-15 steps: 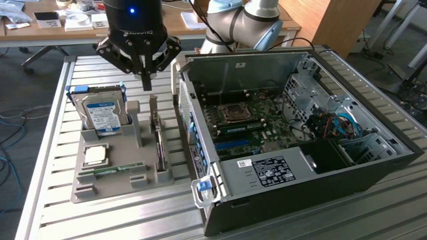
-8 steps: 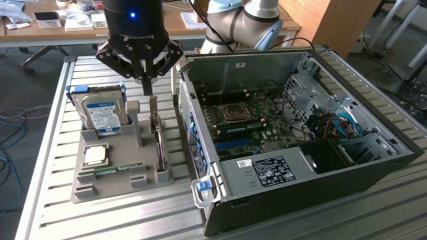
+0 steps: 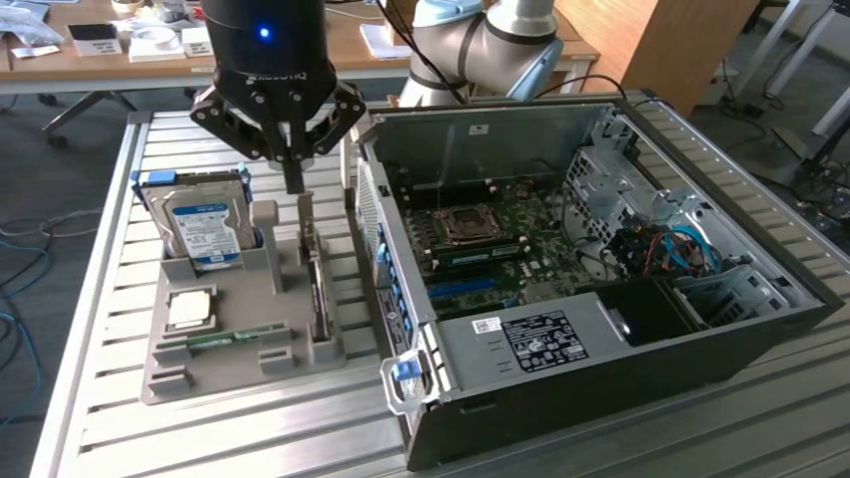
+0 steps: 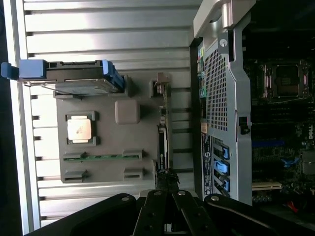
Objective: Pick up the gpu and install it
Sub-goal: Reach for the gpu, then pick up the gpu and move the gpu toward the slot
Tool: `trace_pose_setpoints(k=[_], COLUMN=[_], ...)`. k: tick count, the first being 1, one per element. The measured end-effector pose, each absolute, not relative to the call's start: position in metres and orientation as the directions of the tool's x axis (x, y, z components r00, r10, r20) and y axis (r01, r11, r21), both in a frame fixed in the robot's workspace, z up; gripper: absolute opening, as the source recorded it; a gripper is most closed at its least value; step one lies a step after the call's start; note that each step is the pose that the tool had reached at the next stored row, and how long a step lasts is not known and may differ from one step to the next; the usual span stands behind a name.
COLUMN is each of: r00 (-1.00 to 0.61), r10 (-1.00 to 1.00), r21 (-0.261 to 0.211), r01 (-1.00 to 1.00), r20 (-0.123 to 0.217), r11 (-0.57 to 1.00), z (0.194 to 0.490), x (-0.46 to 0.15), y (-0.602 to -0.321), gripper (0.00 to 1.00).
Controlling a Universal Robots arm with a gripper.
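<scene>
The gpu (image 3: pixel 318 294) stands on edge in a slot of the grey holder tray (image 3: pixel 219 376), its pale bracket end toward the far side. From the wrist it is a thin dark strip (image 4: pixel 162 142) along the tray (image 4: pixel 106 173). My gripper (image 3: pixel 293 187) hangs well above the card, fingers pressed together and shut, with nothing visible between them. In the wrist view the fingertips (image 4: pixel 166 183) overlap the card's near end; they do not touch it. The open computer case (image 3: pixel 691 344) lies to the exterior view's right, motherboard (image 3: pixel 499 249) exposed.
The tray also holds a blue-labelled hard drive (image 3: pixel 199 227) standing upright, a processor chip (image 3: pixel 190 307) and a green memory stick (image 3: pixel 229 337). The case's perforated wall (image 4: pixel 219 83) lies close beside the card. All this rests on a slatted metal table (image 3: pixel 266 428).
</scene>
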State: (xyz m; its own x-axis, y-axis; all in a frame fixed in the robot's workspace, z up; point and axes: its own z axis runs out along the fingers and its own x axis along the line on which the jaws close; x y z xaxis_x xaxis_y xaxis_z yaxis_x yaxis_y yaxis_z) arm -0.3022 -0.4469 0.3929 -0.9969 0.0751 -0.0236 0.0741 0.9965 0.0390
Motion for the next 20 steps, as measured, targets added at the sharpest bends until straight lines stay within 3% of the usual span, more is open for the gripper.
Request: trace_pose_setpoints(k=[18, 20], r00=[-0.997, -0.997], r10=[0.075, 0.075], r21=[0.039, 0.039], r01=[0.074, 0.074], r20=[-0.024, -0.024], r11=[0.996, 0.996], z=[0.3926, 0.3926], x=[-0.3022, -0.3022], y=[-0.4485, -0.4485], gripper=[0.11, 0.17])
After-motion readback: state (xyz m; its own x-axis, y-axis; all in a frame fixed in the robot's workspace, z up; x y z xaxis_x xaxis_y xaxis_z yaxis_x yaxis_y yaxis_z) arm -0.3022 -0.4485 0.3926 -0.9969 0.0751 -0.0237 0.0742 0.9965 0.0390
